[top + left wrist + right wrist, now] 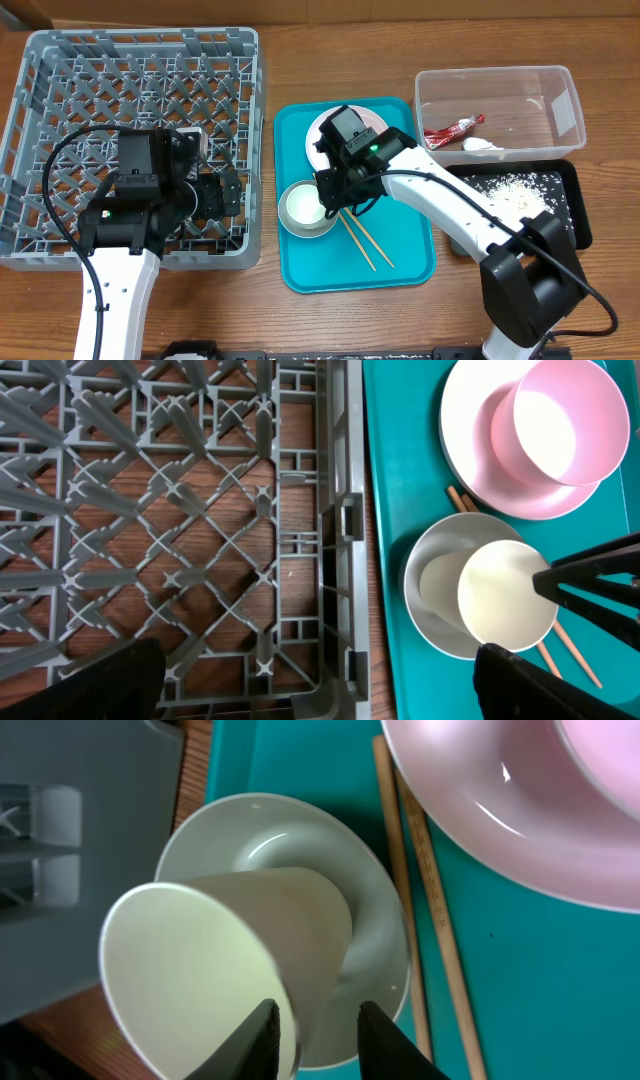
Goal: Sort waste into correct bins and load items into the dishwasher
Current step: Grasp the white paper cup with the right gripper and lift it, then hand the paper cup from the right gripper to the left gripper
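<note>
Right gripper (316, 1012) is closing on the tilted cup's wall, in the bowl (285, 830) at eight o'clock on the tray (405, 255), probably to lift it; left gripper (228, 195) hovers, jaws wide, at four o'clock over the rack (60, 120).

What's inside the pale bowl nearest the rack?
A white cup lies tilted in the bowl, and the right hand straddles the cup's rim. The bowl's floor beneath the cup is covered, so anything under it can't be seen.
</note>
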Robot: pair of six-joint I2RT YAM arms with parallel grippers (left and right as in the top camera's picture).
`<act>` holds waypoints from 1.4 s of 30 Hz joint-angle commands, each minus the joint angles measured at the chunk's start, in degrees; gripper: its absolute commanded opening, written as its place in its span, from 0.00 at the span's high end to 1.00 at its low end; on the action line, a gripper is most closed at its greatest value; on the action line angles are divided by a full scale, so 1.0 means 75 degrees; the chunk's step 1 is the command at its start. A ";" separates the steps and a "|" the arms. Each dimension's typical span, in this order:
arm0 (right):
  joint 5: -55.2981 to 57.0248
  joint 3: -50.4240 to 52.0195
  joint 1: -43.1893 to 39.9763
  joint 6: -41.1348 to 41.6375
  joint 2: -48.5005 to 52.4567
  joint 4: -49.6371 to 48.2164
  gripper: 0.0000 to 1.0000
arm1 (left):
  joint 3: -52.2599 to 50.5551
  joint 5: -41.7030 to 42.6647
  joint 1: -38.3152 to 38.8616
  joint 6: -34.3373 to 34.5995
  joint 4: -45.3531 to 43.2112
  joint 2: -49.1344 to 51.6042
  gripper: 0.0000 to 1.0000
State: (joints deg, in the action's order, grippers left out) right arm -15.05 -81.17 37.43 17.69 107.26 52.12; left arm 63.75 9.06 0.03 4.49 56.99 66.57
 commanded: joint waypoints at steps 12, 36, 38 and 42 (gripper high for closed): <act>0.0061 -0.0230 -0.0122 0.0423 0.0096 0.0169 0.96 | 0.0166 0.0122 0.0050 0.0114 -0.0029 0.0026 0.00; -0.5525 -0.0673 -0.2906 -0.1154 -0.1271 -0.0210 0.96 | 0.0166 0.6700 0.0050 0.0268 -0.2745 0.1393 0.00; -0.6053 -0.0673 -0.2900 -0.1169 -0.1271 -0.0510 0.96 | 0.0166 0.7956 0.0050 0.0460 -0.3372 0.1760 0.00; -0.6341 -0.0673 -0.2900 -0.1169 -0.1271 -0.0615 0.96 | 0.0166 0.9241 0.0058 0.0664 -0.4132 0.2154 0.00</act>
State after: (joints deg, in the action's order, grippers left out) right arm -56.62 -85.60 15.51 9.98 98.21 47.99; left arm 64.03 62.37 0.03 7.53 28.88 80.53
